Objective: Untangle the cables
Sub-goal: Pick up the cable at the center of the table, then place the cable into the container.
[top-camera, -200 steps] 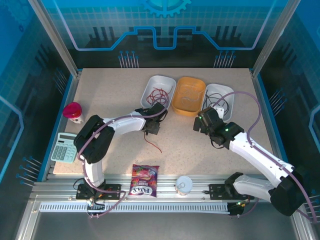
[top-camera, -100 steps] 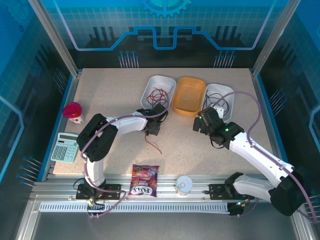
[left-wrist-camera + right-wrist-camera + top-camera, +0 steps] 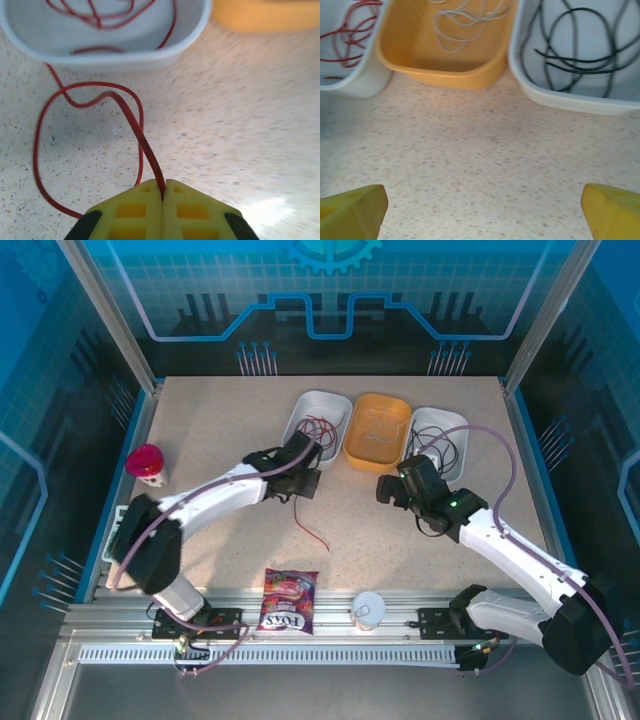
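Looking nearly sorted: black cables sit in the right bin, whitish ones in the orange bin. The left gripper is pinched on the red cable, whose tail trails onto the table in front of the left bin. The right gripper hangs wide open, empty.

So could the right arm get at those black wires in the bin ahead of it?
Probably yes. The right gripper is open, holds nothing, and faces the white bin with the black cables; bare tabletop lies between them. It would need to rise over the bin's wall.
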